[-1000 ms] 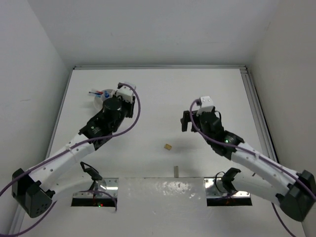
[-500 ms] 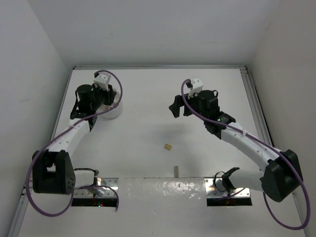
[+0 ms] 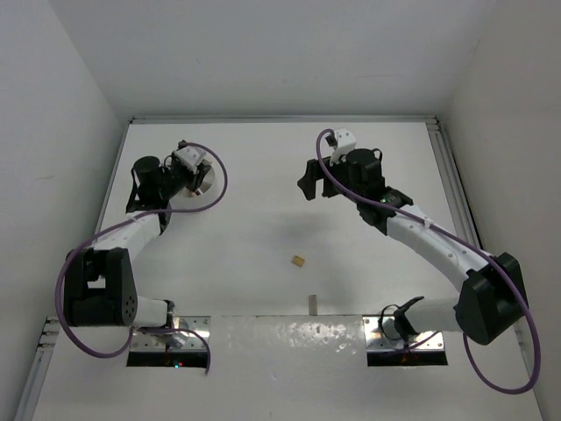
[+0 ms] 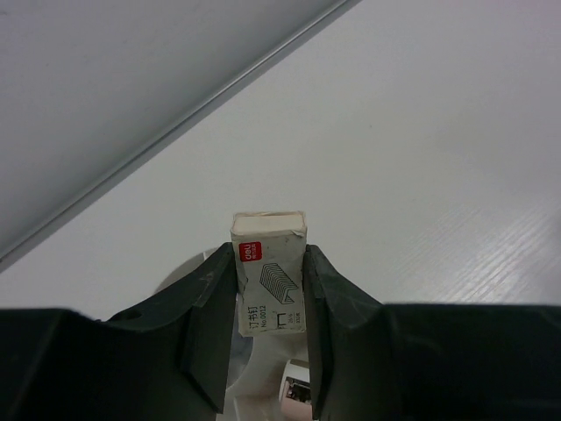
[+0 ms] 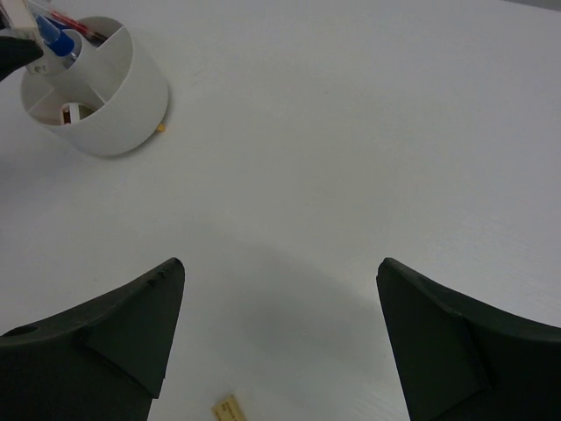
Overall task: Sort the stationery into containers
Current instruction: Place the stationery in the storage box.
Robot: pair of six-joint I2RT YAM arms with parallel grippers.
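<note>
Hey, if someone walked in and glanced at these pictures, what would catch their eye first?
Probably the left gripper, its jaws clamped on a small white staple box over the round white tub at the far left of the table. A lone tan block lies near the middle, and the right gripper hangs open above the table, holding nothing.

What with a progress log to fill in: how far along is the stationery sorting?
Done: a blue-capped bottle and red pen sit in the white tub. In hand: the left fingers grip a staple box over the tub. Left: the tan block lies on the table near the open, empty right fingers.
</note>
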